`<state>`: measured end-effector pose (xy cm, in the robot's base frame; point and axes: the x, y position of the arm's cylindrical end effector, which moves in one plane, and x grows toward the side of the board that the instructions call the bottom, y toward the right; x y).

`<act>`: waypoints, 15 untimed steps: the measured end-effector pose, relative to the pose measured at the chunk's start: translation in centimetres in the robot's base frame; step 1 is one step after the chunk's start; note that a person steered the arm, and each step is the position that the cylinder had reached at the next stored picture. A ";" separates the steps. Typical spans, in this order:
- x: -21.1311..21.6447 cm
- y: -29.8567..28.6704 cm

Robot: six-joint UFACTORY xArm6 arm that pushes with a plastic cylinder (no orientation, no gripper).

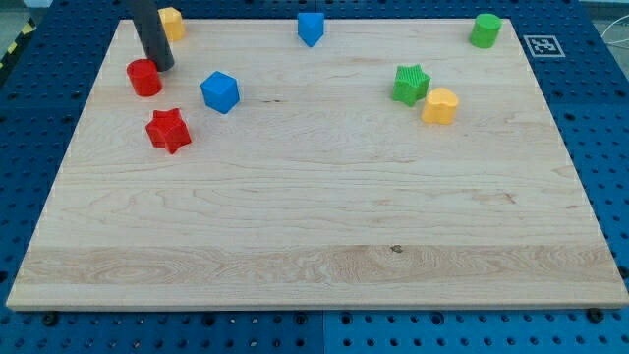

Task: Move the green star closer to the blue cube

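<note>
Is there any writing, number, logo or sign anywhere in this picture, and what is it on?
No readable words, numbers or brand names anywhere.
One sign only: a small white tag with a black square pattern and no letters, on the blue perforated base by the wooden board's top right corner.
The blocks, including the green star and blue cube, are plain.
My tip bears no marking.

My tip (162, 65) sits at the view's top left, just beside the red cylinder (144, 77) and below the yellow block (171, 22). Down from there, the red star (168, 130). The blue cube (220, 91) lies right of those. Top centre, another blue block (311, 28). Over right, the green star (411, 84) touches a yellow heart (440, 105); the green cylinder (485, 29) holds the top right corner of the board (314, 236).
</note>
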<state>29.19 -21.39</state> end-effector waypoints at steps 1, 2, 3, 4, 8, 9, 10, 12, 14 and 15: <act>0.0 0.4; 0.0 0.7; 0.0 1.0; -0.6 3.9; -0.7 10.1; -0.7 10.1; -0.7 10.3; -0.7 10.5; -0.7 12.2; -0.7 13.7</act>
<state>28.49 -7.72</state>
